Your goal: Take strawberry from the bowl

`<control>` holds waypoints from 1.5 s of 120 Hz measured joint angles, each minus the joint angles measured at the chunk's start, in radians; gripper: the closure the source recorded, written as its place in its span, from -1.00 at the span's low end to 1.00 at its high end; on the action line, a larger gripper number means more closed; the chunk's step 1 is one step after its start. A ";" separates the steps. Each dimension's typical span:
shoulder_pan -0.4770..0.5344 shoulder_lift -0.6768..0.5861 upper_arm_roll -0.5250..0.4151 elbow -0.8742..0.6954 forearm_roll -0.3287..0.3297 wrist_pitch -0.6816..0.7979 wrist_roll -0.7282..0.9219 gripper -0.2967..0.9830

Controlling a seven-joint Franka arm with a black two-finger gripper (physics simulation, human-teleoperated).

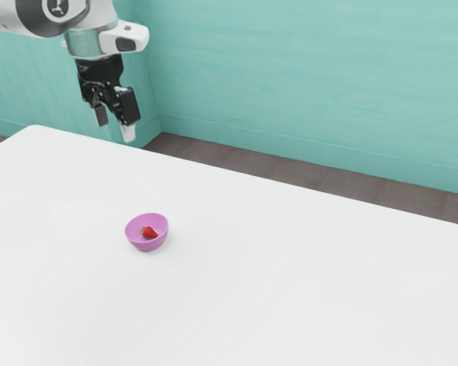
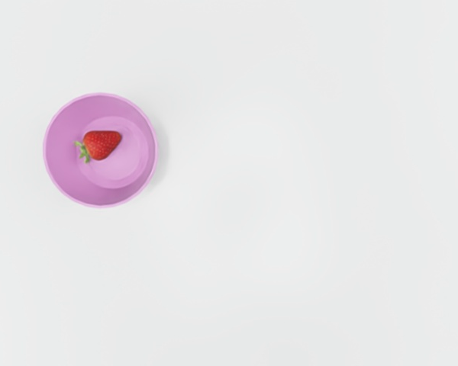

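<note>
High above the table at the exterior view's upper left hangs my gripper (image 1: 115, 127), its two fingers apart and nothing between them. The small pink bowl (image 1: 159, 235) stands upright on the table, well below the gripper and a little toward the exterior view's right. Inside it lies the red strawberry (image 1: 149, 232), touching neither finger. From above, the wrist view gives the round bowl (image 2: 59, 164) with the strawberry (image 2: 103, 144) on its side on the bottom, green leaves at one end.
A plain white table (image 1: 290, 282) carries the bowl. Its far edge runs slantwise across the exterior view, with a brown floor (image 1: 290, 169) and a teal wall (image 1: 313, 84) beyond it.
</note>
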 joint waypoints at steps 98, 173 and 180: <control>0.028 0.130 -0.044 -0.358 0.030 0.344 0.376 -0.54; 0.140 0.372 -0.042 -0.273 -0.004 0.587 0.978 -0.54; 0.150 0.390 -0.037 -0.259 -0.030 0.603 1.016 -0.54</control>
